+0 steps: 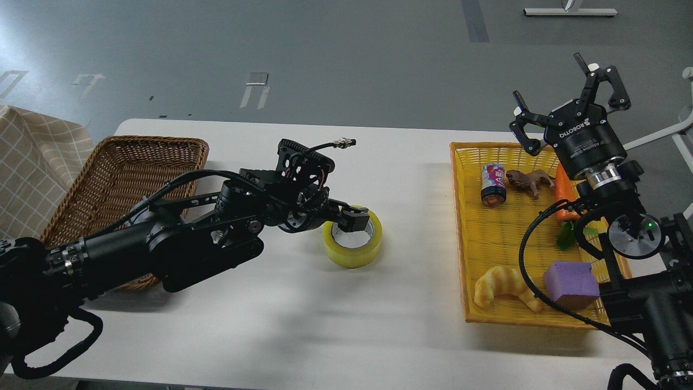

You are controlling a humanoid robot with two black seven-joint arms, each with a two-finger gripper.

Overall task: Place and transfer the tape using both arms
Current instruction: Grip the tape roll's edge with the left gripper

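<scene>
As the tape [353,244] lay flat on the white counter [411,179] between the wicker basket [135,162] and the yellow tray [498,227], the left pincer [352,219] reached over its near rim, one finger seemingly inside the core; whether it had closed on the roll could not be told. The step in hand looked like the pickup on the left side. The next move would call for a firm grip and a lift. The right pincer [571,103] hung above the tray, fingers spread wide, holding nothing.
</scene>
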